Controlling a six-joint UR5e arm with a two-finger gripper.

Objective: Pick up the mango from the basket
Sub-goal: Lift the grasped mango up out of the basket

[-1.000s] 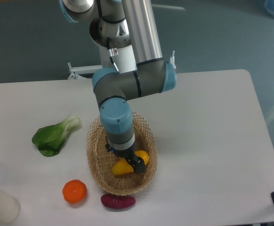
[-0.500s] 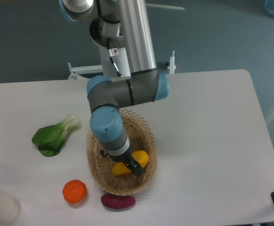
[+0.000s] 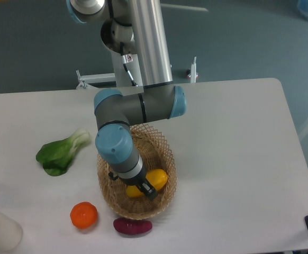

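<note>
The mango (image 3: pixel 155 180) is seen lying inside the basket (image 3: pixel 167 153), toward its right-front part, resting on the woven floor. Its long axis is judged to run from lower left to upper right, roughly across the basket's width. The gripper (image 3: pixel 146 188) is lowered into the basket and placed directly over the mango's middle; the dark fingers are seen crossing the fruit, so yellow shows on both sides of them. The fruit thus lies immediately below and between the fingers, not off to one side. Whether the fingers are apart or already pressed on the mango cannot be told: the wrist hides the gap. If the grasp is set across the short axis, as appears, a straight lift is called for next.
</note>
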